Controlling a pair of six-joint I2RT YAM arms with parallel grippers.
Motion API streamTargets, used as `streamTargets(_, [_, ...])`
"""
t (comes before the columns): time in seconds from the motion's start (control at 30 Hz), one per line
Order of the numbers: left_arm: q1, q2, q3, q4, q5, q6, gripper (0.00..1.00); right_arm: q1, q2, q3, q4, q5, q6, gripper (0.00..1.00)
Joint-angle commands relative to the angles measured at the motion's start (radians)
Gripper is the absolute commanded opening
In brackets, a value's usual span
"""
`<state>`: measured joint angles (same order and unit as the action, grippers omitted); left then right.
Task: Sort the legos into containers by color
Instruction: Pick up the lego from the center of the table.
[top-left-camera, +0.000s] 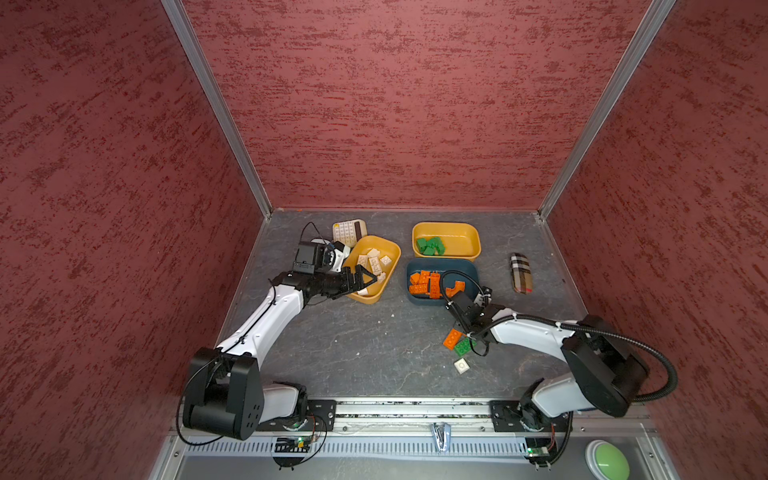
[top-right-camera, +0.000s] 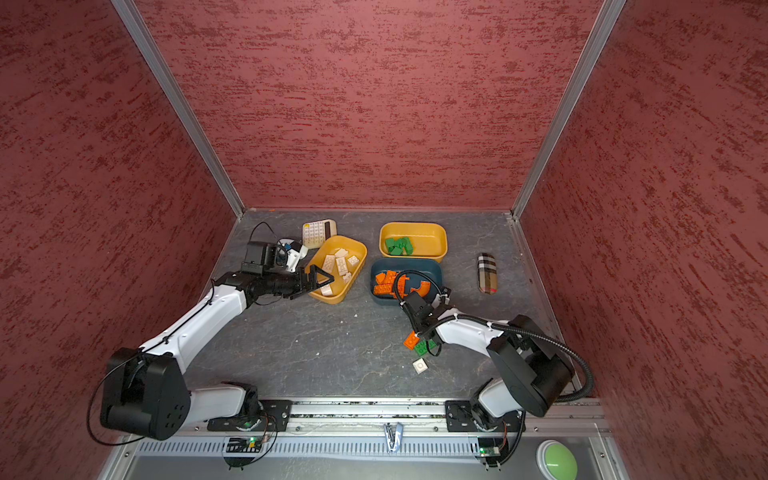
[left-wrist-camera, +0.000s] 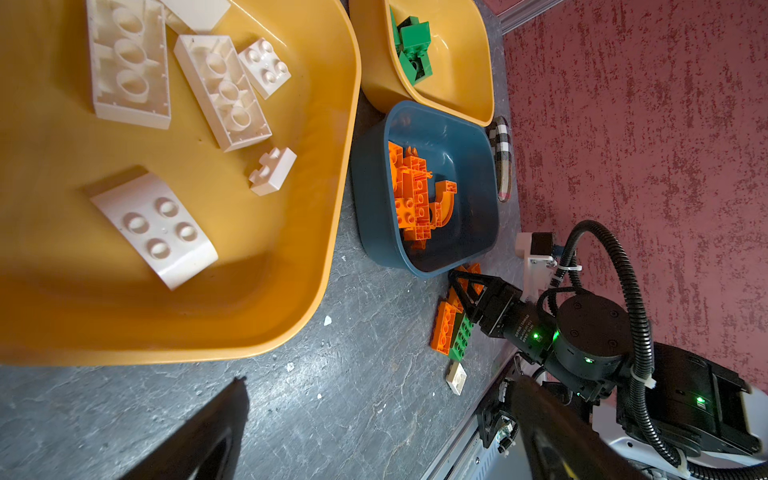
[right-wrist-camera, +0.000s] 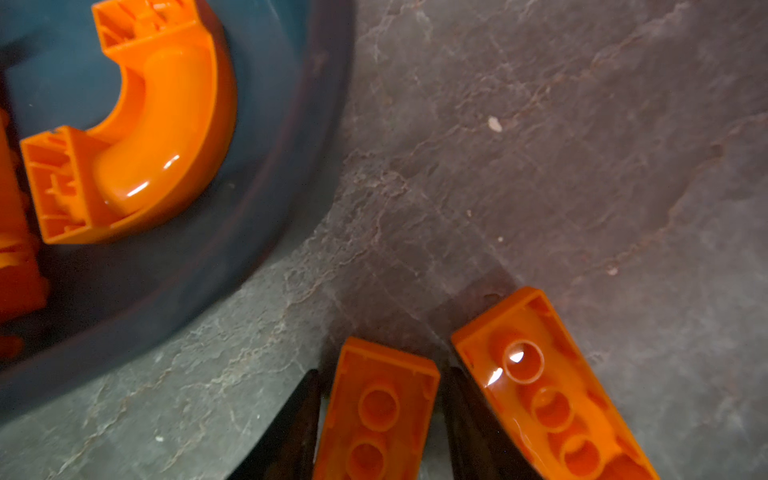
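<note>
In the right wrist view, my right gripper (right-wrist-camera: 382, 372) is low over the table beside the teal container (right-wrist-camera: 266, 232), its fingers closing around an upside-down orange lego (right-wrist-camera: 380, 411). A second orange lego (right-wrist-camera: 548, 395) lies close beside it. In a top view, an orange lego (top-left-camera: 452, 338), a green one (top-left-camera: 462, 346) and a white one (top-left-camera: 461, 365) lie loose by that arm. My left gripper (top-left-camera: 365, 286) hangs open and empty at the near edge of the yellow container (top-left-camera: 390, 249) of white legos. Green legos (top-left-camera: 430, 245) lie in the other yellow container (top-left-camera: 465, 232).
A cream calculator (top-left-camera: 347, 230) sits behind the left wrist, touching the container of white legos. A plaid case (top-left-camera: 520, 272) lies right of the teal container (top-left-camera: 465, 270). Red walls close in three sides. A green button (top-left-camera: 609, 459) is at the front right.
</note>
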<state>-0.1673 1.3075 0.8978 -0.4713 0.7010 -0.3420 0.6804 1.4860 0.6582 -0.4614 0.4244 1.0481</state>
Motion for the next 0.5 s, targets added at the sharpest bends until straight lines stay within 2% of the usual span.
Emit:
streamTargets(0.0, [0.006,0.002,0.015,0.005,0.013,0.026,1.0,0.008,0.044,0.008,-0.021,-0.012,0.006,0.46])
streamTargets(0.13, [0.008,0.001,0.014,-0.001,0.011,0.031,0.99,0.012,0.03,-0.001,-0.018,-0.025,0.005,0.37])
streamTargets(0.27, [0.008,0.001,0.021,-0.005,0.014,0.029,0.99,0.01,-0.068,0.043,-0.083,0.019,-0.024,0.28])
streamTargets(0.47, [0.005,-0.002,0.035,-0.01,0.018,0.025,0.99,-0.031,-0.238,0.126,-0.162,0.044,-0.101,0.26])
